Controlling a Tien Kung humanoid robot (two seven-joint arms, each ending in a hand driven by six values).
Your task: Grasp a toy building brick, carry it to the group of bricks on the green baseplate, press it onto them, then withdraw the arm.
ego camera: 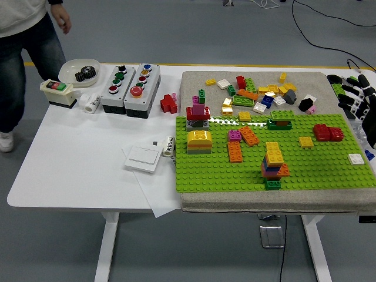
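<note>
The green baseplate [329, 170] lies on a grey mat on the right half of the table. On it stands a tall stack of bricks [273, 167], yellow on top and green at the bottom. Other bricks sit around it: a yellow and grey block [199, 141], a red and pink stack [198, 114], orange bricks [235, 152], a red brick [328, 132]. Loose bricks [258, 93] lie on the mat behind the plate. My right hand [354, 94] hovers at the mat's far right edge, with a green brick [336, 89] showing at its left side; whether it is held is unclear.
Two grey button boxes [114, 88] [142, 88], a white bowl with a black gear [79, 71], a switch box [57, 91], a white wall switch [143, 157] and a red brick [168, 103] lie on the left. A person [23, 53] stands at the far left corner, hand hanging.
</note>
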